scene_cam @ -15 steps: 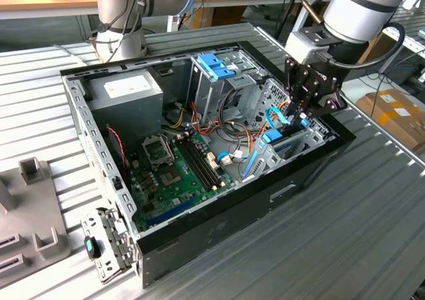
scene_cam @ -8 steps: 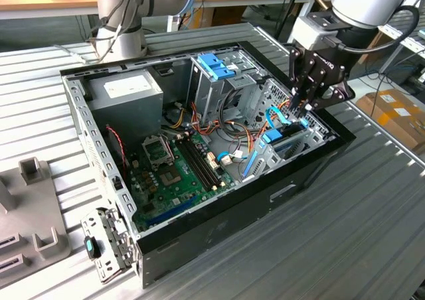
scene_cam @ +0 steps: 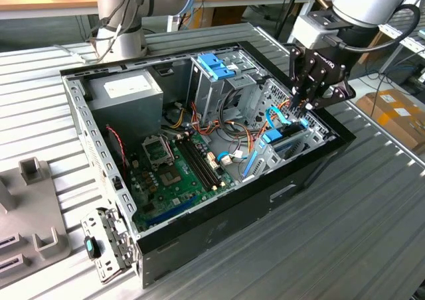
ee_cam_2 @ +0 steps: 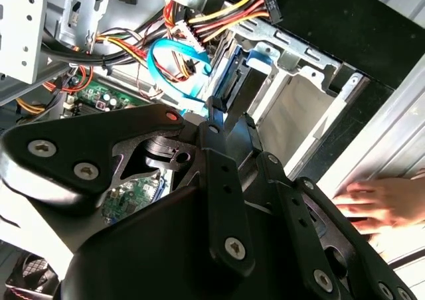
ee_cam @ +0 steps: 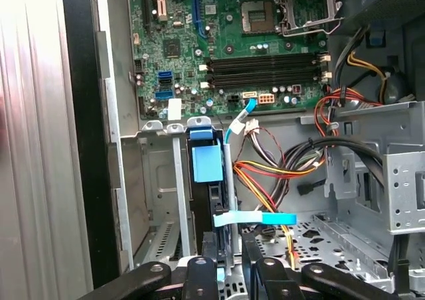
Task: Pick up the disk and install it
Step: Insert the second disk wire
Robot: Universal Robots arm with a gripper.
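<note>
**A:** Over at the exterior view's right end of the open PC case [scene_cam: 219, 237], the gripper [scene_cam: 307, 104] is hanging down into the drive bay area, right by the case's wall. Anyone seeing the disk?

**B:** Yep. The disk [ee_cam: 211, 180] is standing on edge in the metal drive bay [ee_cam: 163, 200], with its blue plastic frame facing the first wrist camera. In the second wrist view it's showing up too [ee_cam_2: 229, 84], sitting between the bay's rails, next to a flat light-blue data cable [ee_cam_2: 169, 71].

**A:** And the fingers [ee_cam: 207, 247]?

**B:** They're looking partly open, not clamped on the disk, in the first wrist view. Pretty narrow gap, and the disk isn't sitting in it.

**A:** What else is lying around?

**B:** The motherboard [scene_cam: 176, 174] is taking up the case floor, with the RAM sticks [ee_cam: 262, 71] and the empty CPU socket [ee_cam: 302, 8] nearby. The grey power supply [scene_cam: 126, 94] is sitting in the far corner, and a tall metal cage with a blue plastic top [scene_cam: 216, 68] is standing beside it. The whole case is resting on a ribbed metal table [scene_cam: 345, 233].

**A:** Anybody close?

**B:** A person's hand [ee_cam_2: 382, 200] is resting flat on the table just outside the case, in the second wrist view.
</note>
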